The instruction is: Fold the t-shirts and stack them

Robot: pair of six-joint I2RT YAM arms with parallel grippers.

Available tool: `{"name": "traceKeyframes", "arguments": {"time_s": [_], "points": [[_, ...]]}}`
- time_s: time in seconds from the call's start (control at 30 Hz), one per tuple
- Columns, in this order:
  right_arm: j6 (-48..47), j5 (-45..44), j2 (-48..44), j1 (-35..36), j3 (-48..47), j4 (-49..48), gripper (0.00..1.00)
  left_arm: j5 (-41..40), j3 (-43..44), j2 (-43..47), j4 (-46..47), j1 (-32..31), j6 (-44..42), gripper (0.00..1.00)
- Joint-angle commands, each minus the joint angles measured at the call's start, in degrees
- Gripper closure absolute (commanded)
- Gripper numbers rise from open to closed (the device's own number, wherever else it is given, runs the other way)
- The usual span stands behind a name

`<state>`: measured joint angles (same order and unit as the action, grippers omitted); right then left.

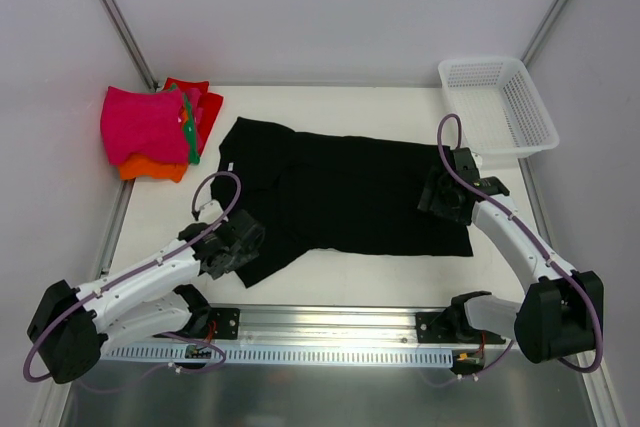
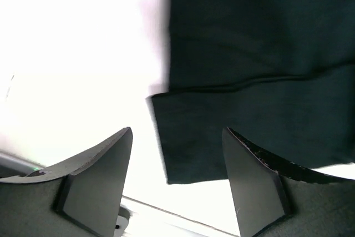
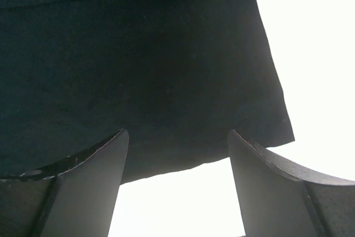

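Black t-shirt (image 1: 350, 197), one, spread flat mid-table, long axis left to right, collar end left, hem right. Near left, the left gripper (image 2: 177, 184), jaws spread and empty, faces the sleeve (image 2: 194, 137) just ahead. Near right, the right gripper (image 3: 177, 187), jaws likewise spread and empty, faces the hem corner (image 3: 266, 120), so each arm is nearer its own end. Far left, a folded pile (image 1: 150, 132) of pink, orange, red and green; far right, a white basket (image 1: 500, 107); from above the grippers hide the cloth beneath them, but neither grips it.
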<state>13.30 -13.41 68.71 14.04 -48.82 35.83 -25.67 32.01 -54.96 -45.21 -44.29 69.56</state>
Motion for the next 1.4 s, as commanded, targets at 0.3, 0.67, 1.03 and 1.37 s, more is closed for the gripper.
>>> {"name": "traceKeyframes", "arguments": {"time_s": [0.3, 0.67, 1.03, 1.37], "points": [[0.67, 1.81, -0.24, -0.51, 0.3, 0.11, 0.24, 0.36, -7.93, 6.88, -4.27, -0.44, 9.98, 0.36], [0.41, 2.07, -0.24, -0.6, 0.57, -0.06, 0.24, -2.28, -12.58, 12.85, 0.83, -0.44, 9.19, 0.4], [0.32, 2.77, 0.37, -0.68, 0.39, -0.24, 0.24, -3.25, -14.43, 12.86, 5.75, -0.44, 8.14, 0.4], [0.32, 2.95, 0.64, -0.68, 0.39, -0.15, 0.24, -2.02, -14.96, 10.66, 8.73, -0.44, 8.31, 0.41]]}}
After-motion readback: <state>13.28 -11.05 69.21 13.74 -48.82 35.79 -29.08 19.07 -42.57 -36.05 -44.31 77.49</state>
